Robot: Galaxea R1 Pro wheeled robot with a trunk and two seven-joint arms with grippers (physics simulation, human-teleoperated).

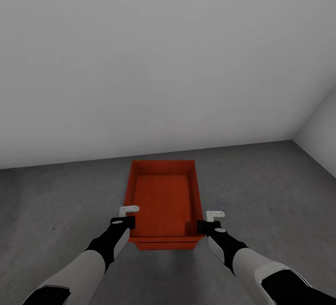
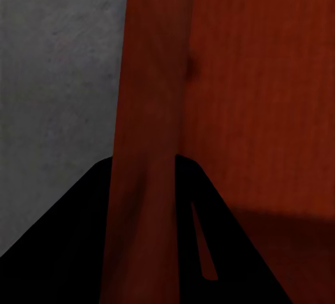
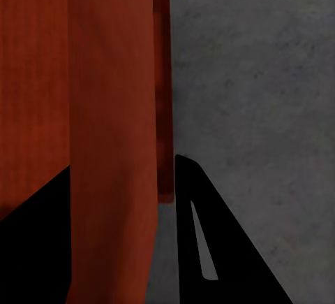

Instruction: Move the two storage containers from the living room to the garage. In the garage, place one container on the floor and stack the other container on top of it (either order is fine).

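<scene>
One red-orange storage container [image 1: 163,197] is held open side up above a second one on the dark grey concrete floor [image 1: 270,188] of the garage, just ahead of me. My left gripper [image 1: 128,216] is shut on its left wall [image 2: 150,108] near the front corner. My right gripper [image 1: 210,218] is shut on its right wall [image 3: 112,108]. In both wrist views a black finger sits on each side of the thin wall. A darker red strip [image 3: 162,108] runs outside the right wall; it belongs to the second container.
A plain white-grey wall [image 1: 163,62] stands close behind the container. A second wall [image 1: 322,127] meets it in a corner at the right. Bare concrete spreads on both sides of the container.
</scene>
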